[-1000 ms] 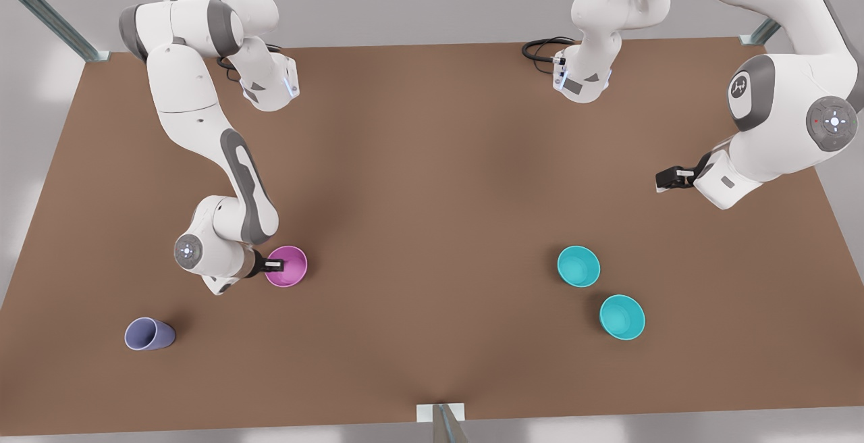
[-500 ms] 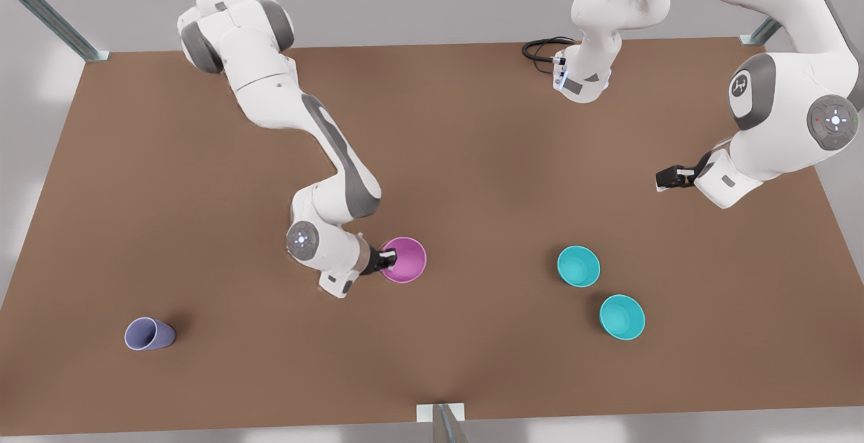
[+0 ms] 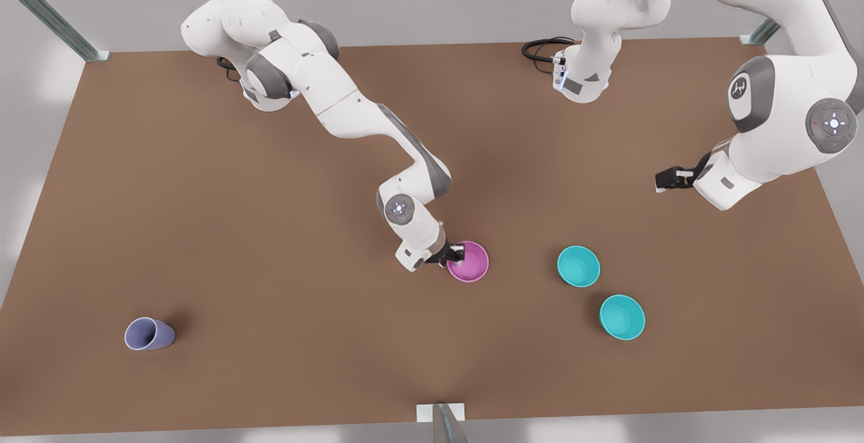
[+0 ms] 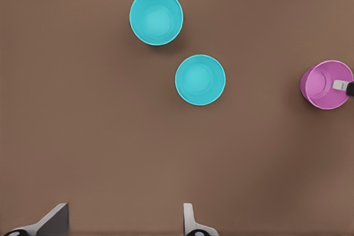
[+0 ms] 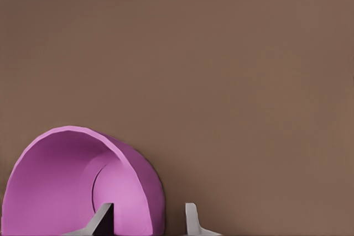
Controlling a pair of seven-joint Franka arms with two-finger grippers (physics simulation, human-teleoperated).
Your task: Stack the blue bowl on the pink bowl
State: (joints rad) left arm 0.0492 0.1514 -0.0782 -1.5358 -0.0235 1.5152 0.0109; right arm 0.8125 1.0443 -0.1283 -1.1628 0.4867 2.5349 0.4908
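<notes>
Right claw (image 3: 457, 252) is open around the pink bowl's (image 3: 468, 262) rim near two blue bowls (image 3: 578, 266); a thin-wall grip could slip. Left claw (image 3: 665, 179) waits released, well apart.

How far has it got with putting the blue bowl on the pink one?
Nothing is stacked yet. The right gripper is open around the pink bowl rim, near the two blue bowls, both untouched on the table. The left gripper waits open above them. Picking up and stacking a blue bowl remains.
</notes>
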